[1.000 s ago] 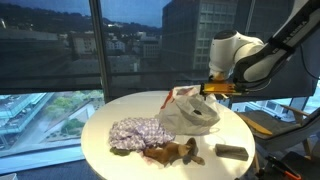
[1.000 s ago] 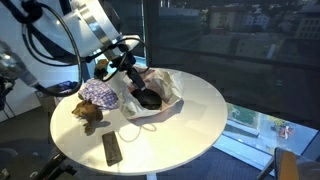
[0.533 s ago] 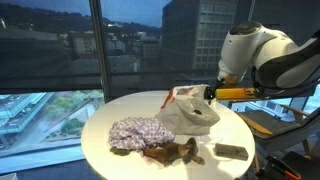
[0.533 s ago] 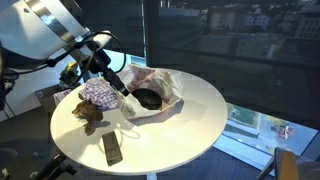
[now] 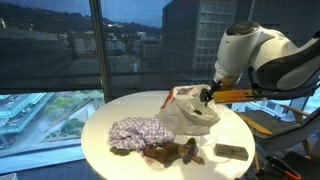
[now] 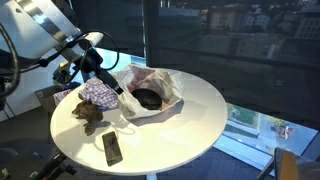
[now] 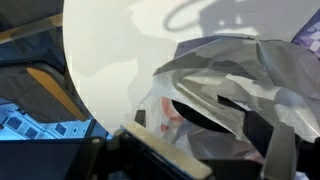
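Claw [image 5: 207,96] wide open, nothing in it, hovering at the right rim of the white plastic bag [image 5: 188,114]. Left to right on the round table [image 5: 118,106]: patterned cloth [image 5: 134,132], brown plush-looking thing [image 5: 170,152], the bag mid-table, flat black device [image 5: 231,152]. Bag is likely light, floppy, slick film. I'd pinch a bunched fold at its mouth, not the body.

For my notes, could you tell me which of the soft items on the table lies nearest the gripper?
The white plastic bag: the open gripper hangs at its edge, whereas the patterned cloth and the brown item lie farther off.
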Robot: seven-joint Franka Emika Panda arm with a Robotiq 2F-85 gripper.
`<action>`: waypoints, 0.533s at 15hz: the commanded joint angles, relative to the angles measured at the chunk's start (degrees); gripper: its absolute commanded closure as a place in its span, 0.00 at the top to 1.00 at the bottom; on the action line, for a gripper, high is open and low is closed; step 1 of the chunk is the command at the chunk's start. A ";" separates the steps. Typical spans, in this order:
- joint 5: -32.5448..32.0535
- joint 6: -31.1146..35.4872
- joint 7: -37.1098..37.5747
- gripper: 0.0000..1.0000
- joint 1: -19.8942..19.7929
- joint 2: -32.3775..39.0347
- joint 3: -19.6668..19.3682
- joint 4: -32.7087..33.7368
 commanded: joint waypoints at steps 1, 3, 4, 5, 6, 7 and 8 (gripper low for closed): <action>0.00 -0.02 -0.02 1.00 0.00 0.02 0.00 0.00; 2.14 2.98 -1.61 1.00 0.45 2.16 -1.94 -0.02; 3.02 4.80 -3.41 1.00 -4.13 3.74 3.56 0.99; 0.94 4.84 -3.61 1.00 0.53 5.99 0.09 3.18; -0.13 5.39 -4.65 1.00 0.37 8.31 1.37 5.60; -0.51 5.27 -5.78 1.00 1.00 10.35 1.95 8.03; 0.11 5.77 -7.16 1.00 1.79 11.88 2.34 10.16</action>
